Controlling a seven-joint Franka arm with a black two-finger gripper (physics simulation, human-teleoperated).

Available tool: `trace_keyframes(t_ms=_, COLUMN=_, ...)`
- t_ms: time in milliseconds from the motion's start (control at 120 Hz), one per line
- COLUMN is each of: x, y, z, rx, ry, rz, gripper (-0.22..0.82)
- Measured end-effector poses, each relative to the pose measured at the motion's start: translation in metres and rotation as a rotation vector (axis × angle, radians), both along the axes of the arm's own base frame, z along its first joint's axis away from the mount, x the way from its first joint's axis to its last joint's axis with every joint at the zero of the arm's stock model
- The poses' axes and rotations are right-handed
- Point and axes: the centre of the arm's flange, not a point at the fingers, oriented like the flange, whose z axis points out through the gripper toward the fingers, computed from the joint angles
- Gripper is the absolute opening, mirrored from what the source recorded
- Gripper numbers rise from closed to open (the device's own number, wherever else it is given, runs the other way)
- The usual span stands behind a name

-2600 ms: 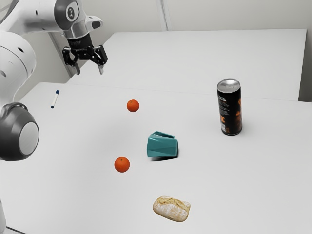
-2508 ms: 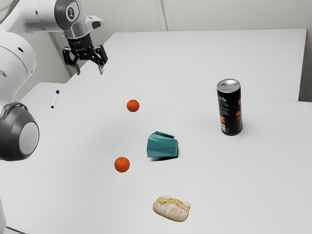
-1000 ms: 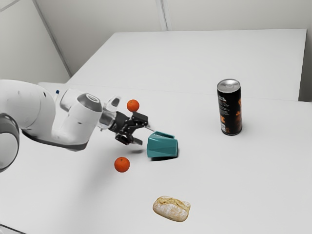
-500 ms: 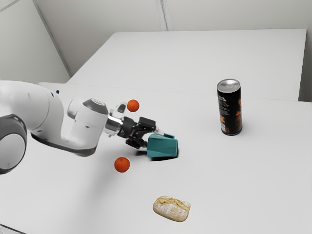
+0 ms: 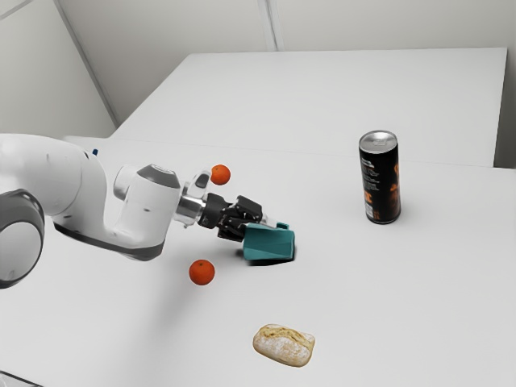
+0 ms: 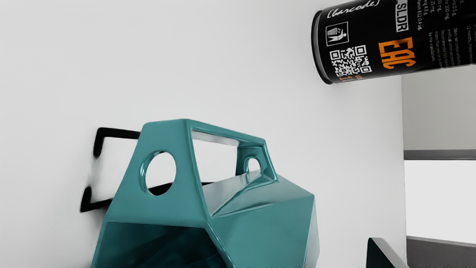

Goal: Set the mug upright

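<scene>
As the glossy teal faceted mug (image 5: 270, 244) lies sideways, the black two-finger gripper (image 5: 259, 226), spread by its mouth, should close squarely.

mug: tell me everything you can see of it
The mug is teal, faceted and glossy, like glazed ceramic or plastic. It lies on its side on the white table, its dark, open mouth toward the gripper. Its angular handle is uppermost, with a round hole at each end. It sits between the nearer orange and the black can. The gripper is right at it; contact is unclear.
</scene>
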Motion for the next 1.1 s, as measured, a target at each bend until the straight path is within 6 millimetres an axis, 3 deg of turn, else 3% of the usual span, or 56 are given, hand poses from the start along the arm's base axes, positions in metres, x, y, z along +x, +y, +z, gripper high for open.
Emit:
trace_keyframes(t_ms=292, x=-0.006, y=0.001, z=-0.007, rx=0.011, ry=-0.016, rz=-0.018, gripper=0.01)
trace_keyframes(t_ms=467, x=-0.007, y=-0.001, z=-0.004, rx=0.012, ry=-0.032, rz=-0.023, gripper=-0.10)
trace_keyframes(t_ms=775, x=-0.005, y=-0.010, z=0.063, rx=0.075, ry=-0.180, rz=-0.074, gripper=-0.16)
trace_keyframes(t_ms=875, x=-0.006, y=-0.003, z=0.082, rx=0.196, ry=-0.220, rz=-0.140, gripper=-0.16)
trace_keyframes(t_ms=1100, x=0.003, y=0.012, z=0.098, rx=0.565, ry=-0.247, rz=-0.342, gripper=-0.17)
